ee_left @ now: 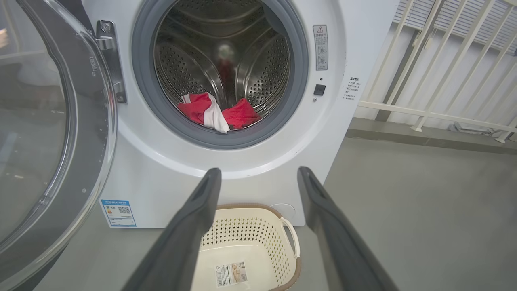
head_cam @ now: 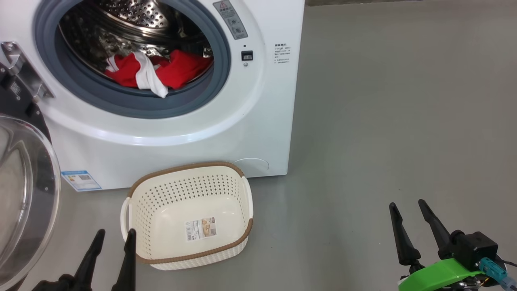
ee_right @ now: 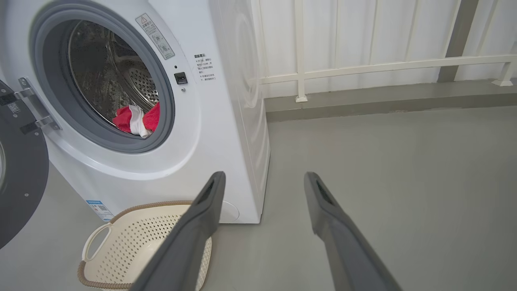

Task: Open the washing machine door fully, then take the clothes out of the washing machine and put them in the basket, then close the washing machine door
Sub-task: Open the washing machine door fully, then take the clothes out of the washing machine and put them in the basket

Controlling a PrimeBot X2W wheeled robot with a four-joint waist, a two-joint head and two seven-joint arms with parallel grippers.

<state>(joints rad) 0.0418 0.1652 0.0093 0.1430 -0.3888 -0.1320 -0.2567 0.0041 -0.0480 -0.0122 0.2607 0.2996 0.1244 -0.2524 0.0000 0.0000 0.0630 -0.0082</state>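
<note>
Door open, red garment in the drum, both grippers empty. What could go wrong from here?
The clothes lie in the drum close to the gasket lip; a grab might pinch the rubber, or catch just the white strip.
The left gripper is higher than the basket; lowering it may knock the basket aside.
The washing machine door stands close on that arm's left; a swing might hit it.

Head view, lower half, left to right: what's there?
Open washing machine door → left end effector → basket → right end effector.
</note>
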